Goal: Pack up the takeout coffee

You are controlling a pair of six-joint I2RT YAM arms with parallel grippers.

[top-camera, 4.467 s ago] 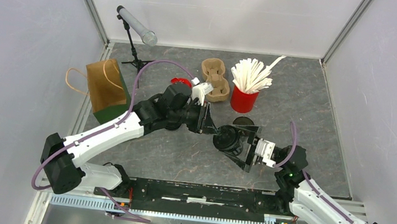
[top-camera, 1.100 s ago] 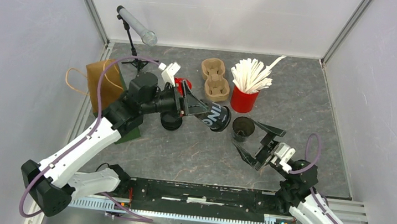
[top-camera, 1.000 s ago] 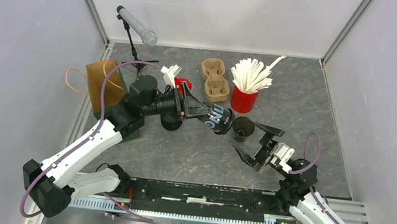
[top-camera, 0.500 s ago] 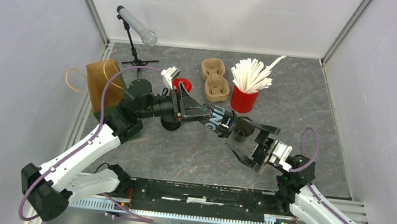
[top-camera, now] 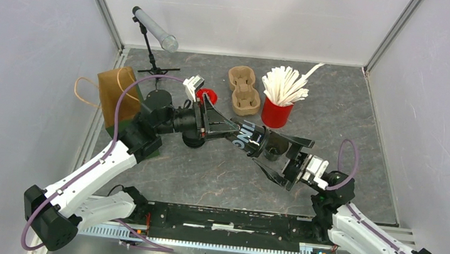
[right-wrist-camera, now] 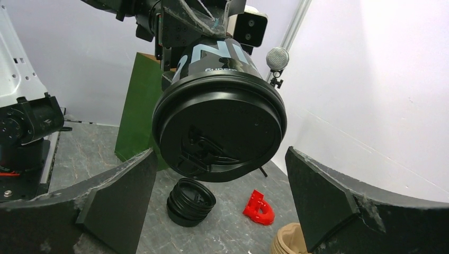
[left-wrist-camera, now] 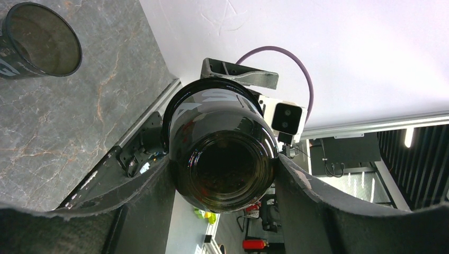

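Left gripper [top-camera: 225, 127] clamped partway closed around lidded coffee cup [top-camera: 250, 137], cup held sideways above counter [top-camera: 205, 169] centre. Right gripper [top-camera: 279, 157] spread wide, jaws flanking cup's lid end, not touching.

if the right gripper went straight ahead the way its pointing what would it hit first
The black lid of the coffee cup that the left gripper holds sideways. The lid faces the right gripper, centred between its open fingers. How close is hard to judge.
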